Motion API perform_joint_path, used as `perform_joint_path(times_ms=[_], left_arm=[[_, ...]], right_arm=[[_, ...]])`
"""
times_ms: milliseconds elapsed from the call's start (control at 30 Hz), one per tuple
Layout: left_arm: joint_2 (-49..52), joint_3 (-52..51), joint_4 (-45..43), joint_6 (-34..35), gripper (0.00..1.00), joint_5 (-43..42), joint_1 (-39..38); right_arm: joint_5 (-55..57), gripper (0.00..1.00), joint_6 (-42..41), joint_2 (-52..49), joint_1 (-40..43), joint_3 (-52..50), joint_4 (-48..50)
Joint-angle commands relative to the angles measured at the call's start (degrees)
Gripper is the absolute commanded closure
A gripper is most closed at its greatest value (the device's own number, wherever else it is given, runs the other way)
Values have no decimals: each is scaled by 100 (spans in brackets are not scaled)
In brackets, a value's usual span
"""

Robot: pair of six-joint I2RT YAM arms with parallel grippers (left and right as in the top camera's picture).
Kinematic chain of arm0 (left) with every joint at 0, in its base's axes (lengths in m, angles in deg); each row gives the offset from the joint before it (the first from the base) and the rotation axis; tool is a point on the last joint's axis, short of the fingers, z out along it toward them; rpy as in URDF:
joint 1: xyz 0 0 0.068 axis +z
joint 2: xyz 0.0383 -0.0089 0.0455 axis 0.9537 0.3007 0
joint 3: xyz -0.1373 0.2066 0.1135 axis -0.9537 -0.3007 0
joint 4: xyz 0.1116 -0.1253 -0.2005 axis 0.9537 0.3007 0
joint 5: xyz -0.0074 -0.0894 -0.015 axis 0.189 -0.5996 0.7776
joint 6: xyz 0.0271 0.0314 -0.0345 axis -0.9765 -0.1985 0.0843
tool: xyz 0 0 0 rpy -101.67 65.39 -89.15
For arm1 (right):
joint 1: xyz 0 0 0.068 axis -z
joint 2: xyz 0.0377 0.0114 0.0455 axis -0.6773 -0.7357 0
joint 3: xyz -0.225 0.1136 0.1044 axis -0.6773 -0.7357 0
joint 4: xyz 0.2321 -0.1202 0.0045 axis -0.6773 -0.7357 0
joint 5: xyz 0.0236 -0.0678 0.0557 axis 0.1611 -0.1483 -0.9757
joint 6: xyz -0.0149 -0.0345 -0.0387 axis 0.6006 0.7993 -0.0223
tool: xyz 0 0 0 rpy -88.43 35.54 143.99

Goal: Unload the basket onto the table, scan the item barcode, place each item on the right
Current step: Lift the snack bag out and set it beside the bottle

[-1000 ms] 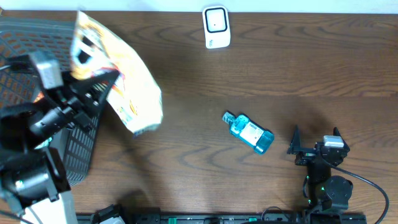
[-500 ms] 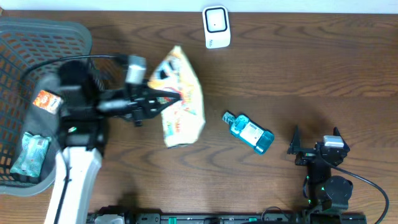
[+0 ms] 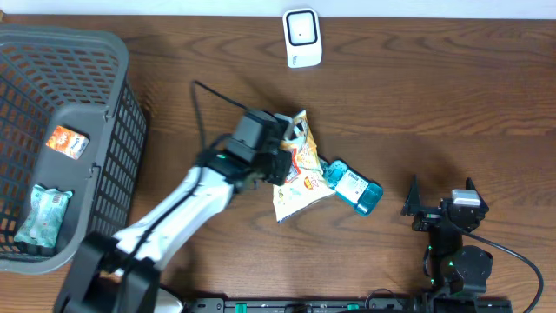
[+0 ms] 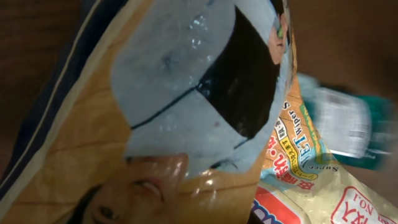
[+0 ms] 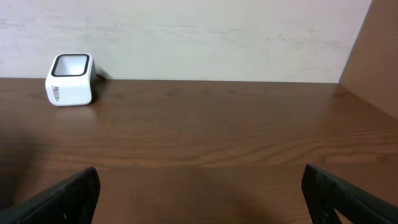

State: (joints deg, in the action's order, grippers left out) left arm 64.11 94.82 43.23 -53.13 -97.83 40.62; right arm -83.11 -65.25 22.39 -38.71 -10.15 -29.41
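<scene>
Overhead, the left gripper is pinching the snack bag mid-table, with the bag's lower edge overlapping the blue bottle. The bag's long axis is pointing roughly at the scanner, which is sitting well apart at the table's far edge. The right gripper is resting spread wide at the near right, holding nothing.

In the left wrist view, the bag's printed face is filling the frame and hiding the fingers; no barcode is showing.

In the right wrist view, the scanner is standing far off to the left, so the left arm is likely the nearer one.

dark wooden table, grey basket, white scanner, blue bottle
</scene>
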Motion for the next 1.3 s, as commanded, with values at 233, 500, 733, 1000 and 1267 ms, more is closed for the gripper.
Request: perform_joint_path(times_ms=[233, 500, 733, 1000, 1267], left_arm=[[994, 33, -450, 109, 92, 1220, -420], [1113, 39, -450, 302, 59, 1217, -422], [516, 72, -256, 302, 2, 1215, -422], [-855, 83, -129, 297, 1, 1217, -420], [-2188, 118, -50, 232, 1, 1224, -398]], right_arm=[[-11, 1, 44, 15, 26, -9, -13], [-11, 1, 44, 13, 26, -9, -13], [-11, 1, 46, -15, 26, -9, -15], [-11, 1, 46, -17, 26, -9, -13], [-11, 1, 46, -17, 26, -9, -13]])
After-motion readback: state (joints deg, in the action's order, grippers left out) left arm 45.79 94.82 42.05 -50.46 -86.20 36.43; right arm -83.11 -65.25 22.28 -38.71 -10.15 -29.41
